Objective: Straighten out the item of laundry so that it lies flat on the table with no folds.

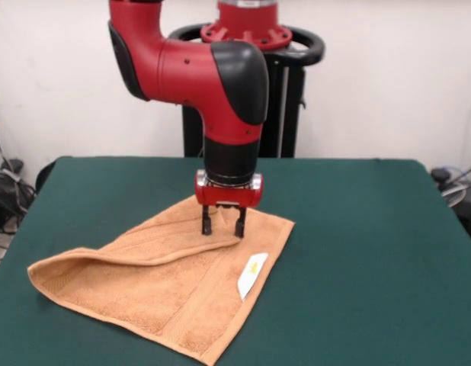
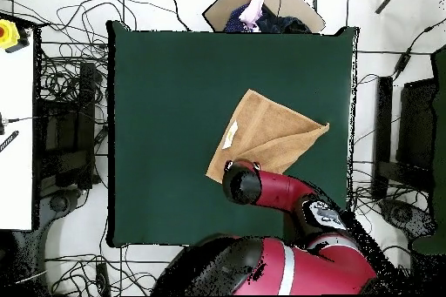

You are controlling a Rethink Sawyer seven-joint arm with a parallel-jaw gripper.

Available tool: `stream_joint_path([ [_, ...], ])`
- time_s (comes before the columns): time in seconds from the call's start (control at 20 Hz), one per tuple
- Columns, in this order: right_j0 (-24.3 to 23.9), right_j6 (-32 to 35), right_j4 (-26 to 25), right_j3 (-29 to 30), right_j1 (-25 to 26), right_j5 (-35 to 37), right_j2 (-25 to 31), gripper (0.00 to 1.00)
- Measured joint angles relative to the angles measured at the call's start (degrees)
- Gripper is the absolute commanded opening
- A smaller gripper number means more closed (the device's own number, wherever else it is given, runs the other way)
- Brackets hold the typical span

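Spreading from the lower left of the front view toward centre, the orange-tan terry towel [image 1: 155, 286] lies folded over on the dark green felt table [image 1: 357, 252]. The red-and-black gripper [image 1: 223, 226], fingers almost fully parted, presses the fold's upper corner; unfolding means dragging it away from that lower-left bulk.

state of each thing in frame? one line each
towel: folded over itself, not flat, on the table
white tag: showing at the towel's edge
gripper: down on the towel's fold, fingers almost fully apart
table: green top, holds only the towel
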Motion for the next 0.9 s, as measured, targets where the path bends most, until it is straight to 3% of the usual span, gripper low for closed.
stream_joint_path([
  [0.4, 0.7, 0.0, 1.0, 0.0, 0.2, -0.7, -0.7, 1.00],
  [0.45, 0.7, 0.0, 1.0, 0.0, 0.3, -0.9, -0.8, 0.00],
  [0.9, 0.6, 0.0, 1.0, 0.1, 0.3, -2.3, -1.4, 0.00],
])
